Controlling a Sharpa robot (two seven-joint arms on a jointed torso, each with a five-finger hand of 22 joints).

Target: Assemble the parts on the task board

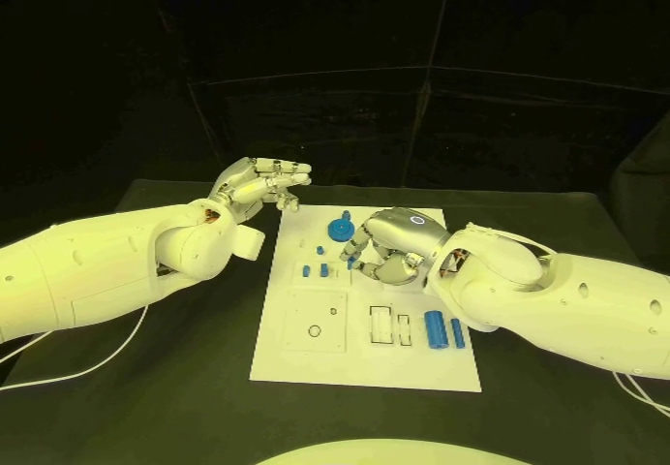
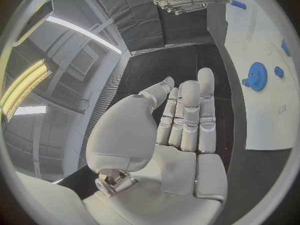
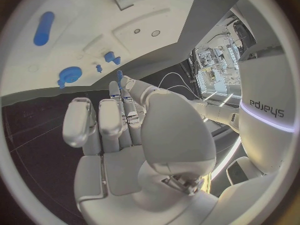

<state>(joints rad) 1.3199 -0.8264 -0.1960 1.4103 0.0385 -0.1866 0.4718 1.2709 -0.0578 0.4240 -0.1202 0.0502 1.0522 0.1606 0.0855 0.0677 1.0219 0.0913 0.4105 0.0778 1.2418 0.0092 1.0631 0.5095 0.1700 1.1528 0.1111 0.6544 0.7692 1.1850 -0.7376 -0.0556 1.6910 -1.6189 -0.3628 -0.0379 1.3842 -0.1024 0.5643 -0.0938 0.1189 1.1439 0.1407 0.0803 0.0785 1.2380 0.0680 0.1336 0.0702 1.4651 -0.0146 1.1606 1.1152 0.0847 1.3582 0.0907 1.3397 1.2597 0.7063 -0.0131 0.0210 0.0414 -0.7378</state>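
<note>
While my right hand hovers over the middle of the task board, its fingers curl down toward the small blue parts just beside them; it has hold of one. Two blue cylinders lie nearer to me, by its wrist. Just beyond its fingers sits the blue gear. My left hand waits off the board's far corner, fingers loosely bent, holding nothing. I judge a small blue part is already pinched; next comes carrying it to its place.
</note>
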